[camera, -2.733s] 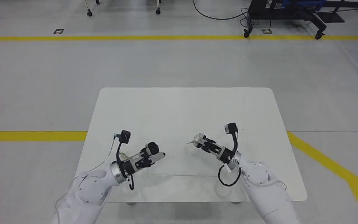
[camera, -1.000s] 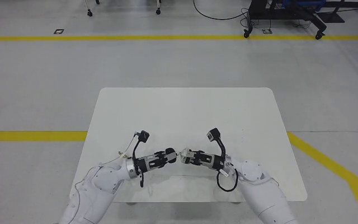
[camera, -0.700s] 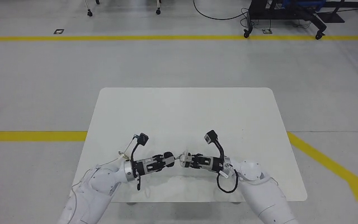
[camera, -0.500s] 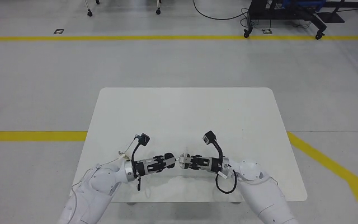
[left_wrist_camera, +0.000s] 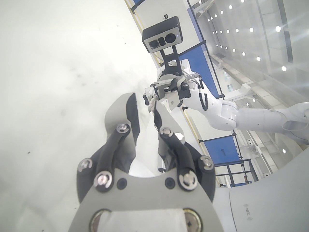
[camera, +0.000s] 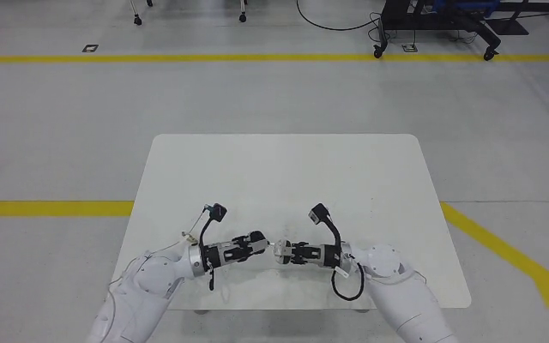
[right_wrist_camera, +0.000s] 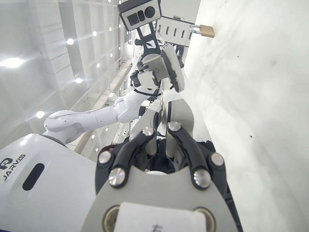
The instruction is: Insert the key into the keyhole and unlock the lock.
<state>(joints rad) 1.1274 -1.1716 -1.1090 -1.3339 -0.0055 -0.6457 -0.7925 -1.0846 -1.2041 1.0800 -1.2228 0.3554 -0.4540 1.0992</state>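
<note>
A small silver key (right_wrist_camera: 164, 106) is pinched edge-on between the fingers of my right gripper (right_wrist_camera: 166, 102), which is shut on it. In the top view that right gripper (camera: 283, 250) meets my left gripper (camera: 260, 243) tip to tip over the front middle of the white table (camera: 283, 167). The left gripper (left_wrist_camera: 144, 100) is open, with the key (left_wrist_camera: 150, 103) just off one fingertip and nothing between its pads. A brass padlock (right_wrist_camera: 205, 31) with a silver shackle stands upright on the table beyond the left gripper, apart from both grippers.
The table's front edge (camera: 283, 307) runs close under both arms. Yellow floor lines (camera: 60, 207) lie on either side of the table. Wheeled equipment (camera: 437, 21) stands far back on the floor.
Both arms have swung inward from well apart until their gripper tips meet at the table's front middle. The right gripper let go of the key and has just closed on it again, after the left gripper had closed on it.
</note>
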